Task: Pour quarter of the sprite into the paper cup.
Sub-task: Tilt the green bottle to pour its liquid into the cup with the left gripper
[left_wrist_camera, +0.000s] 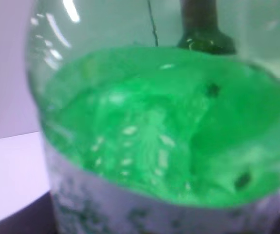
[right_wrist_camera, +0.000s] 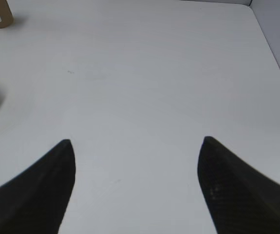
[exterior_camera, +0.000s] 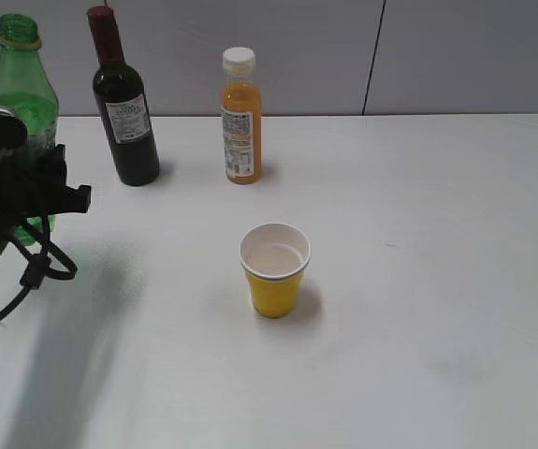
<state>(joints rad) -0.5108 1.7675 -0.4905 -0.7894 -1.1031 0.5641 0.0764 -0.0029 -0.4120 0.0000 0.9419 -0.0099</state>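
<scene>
Our left gripper (exterior_camera: 27, 201) stands at the far left of the table (exterior_camera: 418, 281), its dark body pressed against the sprite (exterior_camera: 21, 103). We cannot see its fingertips in either view: the exterior view shows only the black housing and a looping cable in front of the bottle's lower half, and the left wrist view is filled by the green bottle (left_wrist_camera: 154, 136) at very close range. The jaws appear set about the bottle's width, and the bottle seems to sit between them, though we cannot tell whether they actually press on it.

Our right gripper (right_wrist_camera: 135, 190) has its jaws wide apart, with nothing between them; its two dark fingers (right_wrist_camera: 37, 195) hang over bare white table.

The exterior view alone shows the whole arrangement: the sprite upright, cap on, at the back left; a dark wine bottle (exterior_camera: 123, 108) just right of it; an orange juice bottle (exterior_camera: 240, 122) with a white cap further right. The paper cup (exterior_camera: 274, 269) stands upright near the table's middle, well apart from the sprite. Its white inside looks empty.

The left wrist view shows the wine bottle's neck through the clear upper part of the sprite. The right wrist view catches only the base of a bottle at its top left corner and the yellow edge of the cup at its left.
</scene>
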